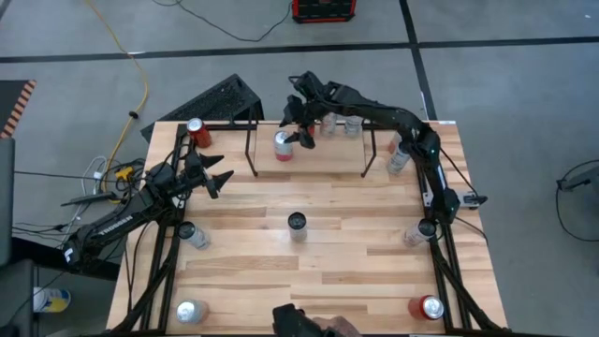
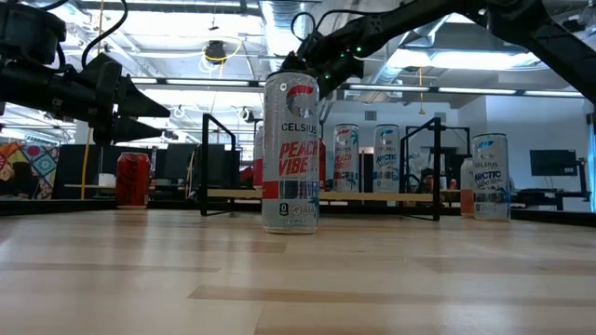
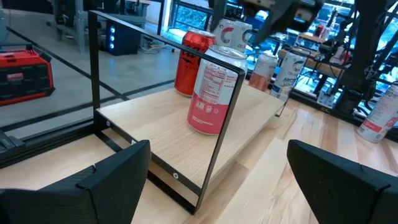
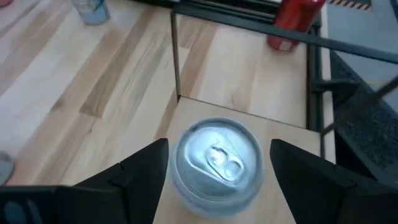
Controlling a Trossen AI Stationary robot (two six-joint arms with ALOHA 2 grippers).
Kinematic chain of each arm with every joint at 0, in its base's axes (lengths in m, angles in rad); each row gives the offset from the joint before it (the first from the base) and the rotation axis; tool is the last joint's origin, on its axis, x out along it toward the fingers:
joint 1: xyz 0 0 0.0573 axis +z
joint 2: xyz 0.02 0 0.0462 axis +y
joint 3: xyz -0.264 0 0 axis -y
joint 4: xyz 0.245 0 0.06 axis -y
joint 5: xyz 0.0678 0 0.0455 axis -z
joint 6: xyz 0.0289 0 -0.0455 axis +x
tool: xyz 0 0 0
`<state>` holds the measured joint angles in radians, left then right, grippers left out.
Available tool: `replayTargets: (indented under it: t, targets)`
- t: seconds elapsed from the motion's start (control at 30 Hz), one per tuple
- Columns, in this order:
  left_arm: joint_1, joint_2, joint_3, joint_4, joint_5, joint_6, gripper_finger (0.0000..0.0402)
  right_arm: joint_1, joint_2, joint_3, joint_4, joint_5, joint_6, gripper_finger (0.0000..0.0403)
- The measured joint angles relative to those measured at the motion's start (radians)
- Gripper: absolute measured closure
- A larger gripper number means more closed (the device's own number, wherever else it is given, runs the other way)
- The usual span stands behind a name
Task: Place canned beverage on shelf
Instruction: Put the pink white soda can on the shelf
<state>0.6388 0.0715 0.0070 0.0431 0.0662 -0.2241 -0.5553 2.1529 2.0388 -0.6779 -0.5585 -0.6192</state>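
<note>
The shelf (image 1: 323, 157) stands at the table's far middle, a light board in a thin black rod frame. A pink and white can (image 1: 284, 145) stands upright on the board's left end (image 3: 161, 127). Three more cans (image 1: 341, 124) stand upright farther right on the board. My right gripper (image 4: 219, 149) hangs open over the pink can's top (image 4: 217, 163), one finger to each side, with small gaps showing. My left gripper (image 3: 227, 186) waits open and level near the table's left edge (image 1: 211, 178), pointing at the shelf's end.
A tall Celsius can (image 1: 297, 225) stands at the table's middle. A red can (image 1: 197, 131) stands at the far left corner, outside the shelf. Several more cans stand along the left and right edges (image 1: 192, 234) (image 1: 418, 231). Black rails run along both sides.
</note>
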Motion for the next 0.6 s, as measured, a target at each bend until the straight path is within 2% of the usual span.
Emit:
replayTargets:
  t: [0.6]
  targets:
    - [0.000, 0.000, 0.000, 0.000, 0.000, 0.000, 0.0038, 0.012, 0.012, 0.002, 0.022, 0.007, -0.002, 0.0097]
